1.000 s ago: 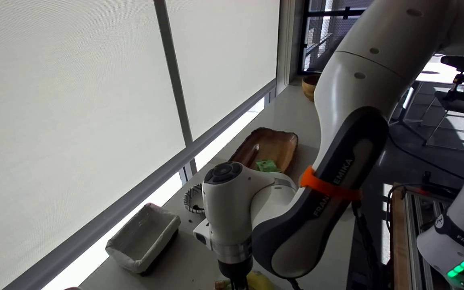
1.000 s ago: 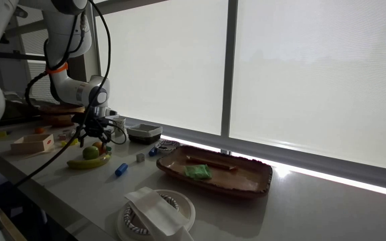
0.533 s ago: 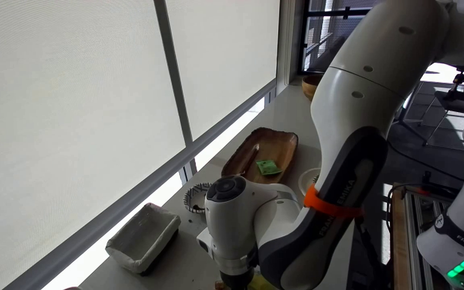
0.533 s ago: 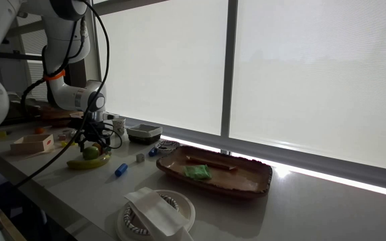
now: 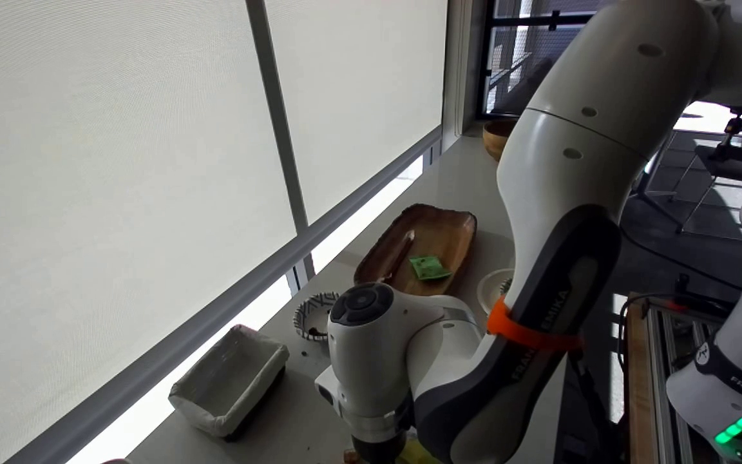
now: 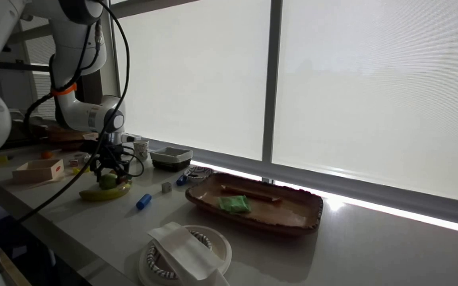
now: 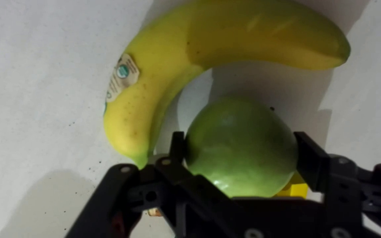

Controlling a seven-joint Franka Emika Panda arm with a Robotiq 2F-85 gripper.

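Your largest container is the brown tray [image 6: 288, 216]; in it lie a green packet [image 6: 235, 203] and a narrow brown strip [image 6: 251, 193]. Next comes the white plate [image 6: 224, 248], bearing a striped ring [image 6: 152, 259] with a white napkin [image 6: 185, 252] across it. Your pale wooden box [image 6: 38, 174] stands farther along the counter. Near the window, a grey liner covers the inside of your basket [image 5: 229, 380], and a patterned bowl [image 5: 310, 312] beside it holds something small and dark that you can't make out. A patterned cup [image 6: 141, 150] stands near the basket.

Your arm [image 5: 564, 148] bends at the elbow and drops to a wrist pointing straight down. At its end your gripper [image 7: 241, 143] is pinching the green fruit [image 7: 240, 155], one finger against either side. The fruit sits inside the curve of the banana [image 7: 177, 43], counter showing between them.

In an exterior view the bottom edge and the wrist hide your gripper's fingers and most of the banana. In the wrist view, the fruit and a finger cover part of a yellow object [image 7: 298, 190], too little to identify.
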